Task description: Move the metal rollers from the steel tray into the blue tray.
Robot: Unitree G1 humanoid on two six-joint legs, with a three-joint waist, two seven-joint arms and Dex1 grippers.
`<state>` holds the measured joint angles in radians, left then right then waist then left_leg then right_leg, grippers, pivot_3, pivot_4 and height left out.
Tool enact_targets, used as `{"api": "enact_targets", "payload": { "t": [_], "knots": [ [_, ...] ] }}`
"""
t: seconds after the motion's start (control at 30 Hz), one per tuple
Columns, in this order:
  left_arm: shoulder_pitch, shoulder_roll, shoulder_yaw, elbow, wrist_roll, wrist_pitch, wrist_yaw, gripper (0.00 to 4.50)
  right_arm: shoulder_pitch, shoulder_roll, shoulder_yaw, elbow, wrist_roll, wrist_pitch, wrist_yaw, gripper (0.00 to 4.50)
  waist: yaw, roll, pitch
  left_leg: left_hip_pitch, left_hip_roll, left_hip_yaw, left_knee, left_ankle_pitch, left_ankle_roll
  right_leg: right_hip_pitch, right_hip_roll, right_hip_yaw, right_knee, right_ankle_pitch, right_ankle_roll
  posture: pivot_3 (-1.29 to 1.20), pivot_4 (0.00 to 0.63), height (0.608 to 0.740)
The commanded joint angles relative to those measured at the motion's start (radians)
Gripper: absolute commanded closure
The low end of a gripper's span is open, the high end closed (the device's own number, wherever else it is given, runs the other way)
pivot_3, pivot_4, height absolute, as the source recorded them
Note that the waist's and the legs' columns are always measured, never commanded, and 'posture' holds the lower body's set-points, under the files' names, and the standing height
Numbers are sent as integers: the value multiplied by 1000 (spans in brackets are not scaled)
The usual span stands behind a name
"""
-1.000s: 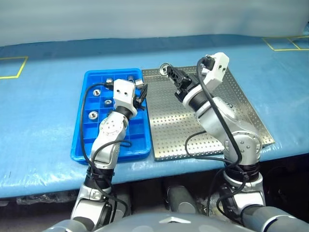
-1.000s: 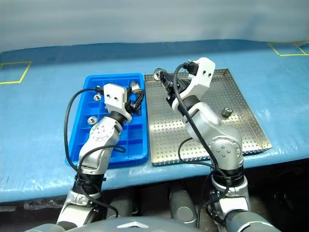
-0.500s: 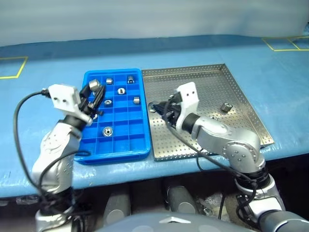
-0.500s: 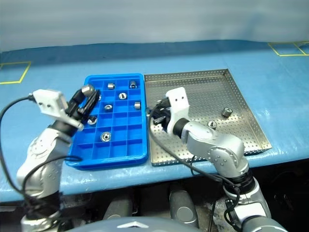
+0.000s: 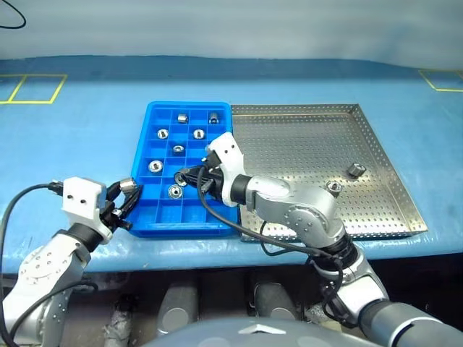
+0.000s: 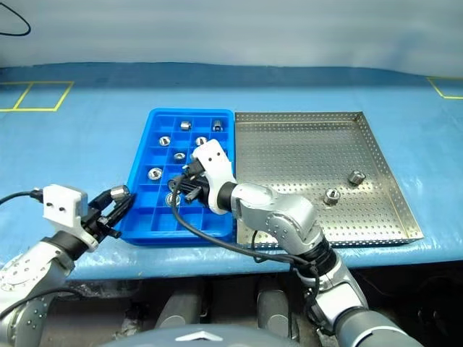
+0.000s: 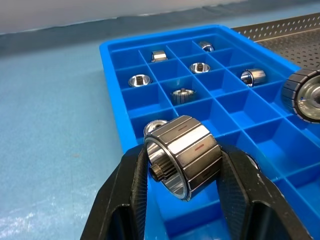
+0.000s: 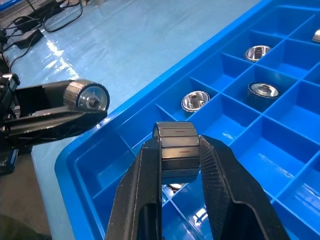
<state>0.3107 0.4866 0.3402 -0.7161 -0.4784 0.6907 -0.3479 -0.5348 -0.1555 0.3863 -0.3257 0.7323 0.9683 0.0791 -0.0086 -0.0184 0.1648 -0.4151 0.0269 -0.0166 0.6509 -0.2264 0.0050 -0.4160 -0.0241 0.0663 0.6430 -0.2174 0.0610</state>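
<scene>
The blue tray (image 5: 148, 119) lies left of the steel tray (image 5: 289, 141); several of its compartments hold metal rollers (image 5: 154, 167). Two rollers (image 5: 354, 170) lie on the steel tray's right side. My left gripper (image 5: 124, 198) is at the blue tray's near left rim, shut on a roller (image 7: 182, 155) held just above the near compartments. My right gripper (image 5: 189, 176) hangs low over the tray's near middle compartments, shut on another roller (image 8: 176, 150). In the right wrist view the left gripper (image 8: 75, 107) with its roller (image 8: 87, 97) is beyond the tray's rim.
Both trays sit on a blue-covered table (image 5: 72, 130) with yellow tape squares (image 5: 32, 88) at the far corners. The near table edge runs just below the trays. Cables trail from both wrists.
The head camera has shifted. My right gripper carried its roller from the steel tray's left edge to over the blue tray. My left gripper drew back with its roller to the tray's near left rim.
</scene>
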Motion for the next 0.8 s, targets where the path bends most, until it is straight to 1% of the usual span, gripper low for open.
{"api": "enact_targets", "payload": {
  "t": [0.03, 0.1, 0.17, 0.2, 0.3, 0.37, 0.4, 0.53, 0.67, 0.8],
  "knots": [
    [-4, 28, -26, -62, -2, 46, 10, 2837, -15, 22, -32, -18, -34, -14, 25, 3797, -1, 0, 0, 0, 0, 0, 0, 0, 0, 0, 0, 0, 0, 0, 0, 120, 150, 740],
    [-9, 40, -37, -63, -1, 80, 16, 2837, -9, 30, -47, -20, -50, -13, 26, 3797, -2, 0, 0, 0, 0, 0, 0, 0, 0, 0, 0, 0, 0, 0, 0, 120, 150, 740],
    [-21, 43, -43, -57, -4, 115, 31, 2130, -3, 37, -66, -18, -67, -14, 24, 3797, -3, 0, 0, 0, 0, 0, 0, 0, 0, 0, 0, -1, 0, 0, 0, 100, 150, 740],
    [-25, 50, -46, -56, -5, 130, 32, 1929, 0, 41, -76, -15, -76, -14, 22, 3797, -3, 0, 0, 0, -1, 0, -1, 0, 0, -1, 0, -1, 0, 0, -1, 100, 150, 740],
    [-39, 61, -51, -57, -7, 168, 35, 998, 6, 51, -102, -8, -101, -13, 21, 3797, -3, 0, 0, 0, -1, 0, -1, 0, 0, -1, 1, -1, 0, 0, -1, 82, 150, 740],
    [-51, 64, -52, -56, -12, 191, 38, 251, 9, 57, -119, 0, -117, -14, 21, 3797, -5, 0, 0, 1, -1, 1, -2, 0, 0, -1, 1, -1, 0, 0, -1, 82, 150, 740],
    [-57, 65, -53, -56, -14, 199, 37, 34, 9, 58, -123, 4, -129, -15, 20, 3797, -5, 0, 0, 1, -1, 1, -2, 0, 0, -1, 1, -1, 0, 0, -1, 73, 150, 740],
    [-85, 57, -60, -66, -24, 186, 26, 34, 5, 70, -131, 33, -171, -28, 25, 3797, -6, 0, 0, 1, -1, 1, -2, 0, 0, -1, 1, -1, 0, 0, -1, 66, 150, 740],
    [-119, 2, -51, -84, -47, 84, 2, 34, -3, 94, -121, 102, -223, -65, 47, 3797, -6, 0, 0, 1, -1, 2, -2, 0, 0, -1, 0, -1, 0, 1, -4, 62, 150, 740],
    [-138, -35, -44, -73, -60, 49, 16, 34, -17, 123, -111, 179, -271, -102, 76, 3797, -7, 0, 0, 1, -3, 2, -2, 0, -1, -1, 0, -1, 0, 2, -5, 62, 150, 740]
  ]
}}
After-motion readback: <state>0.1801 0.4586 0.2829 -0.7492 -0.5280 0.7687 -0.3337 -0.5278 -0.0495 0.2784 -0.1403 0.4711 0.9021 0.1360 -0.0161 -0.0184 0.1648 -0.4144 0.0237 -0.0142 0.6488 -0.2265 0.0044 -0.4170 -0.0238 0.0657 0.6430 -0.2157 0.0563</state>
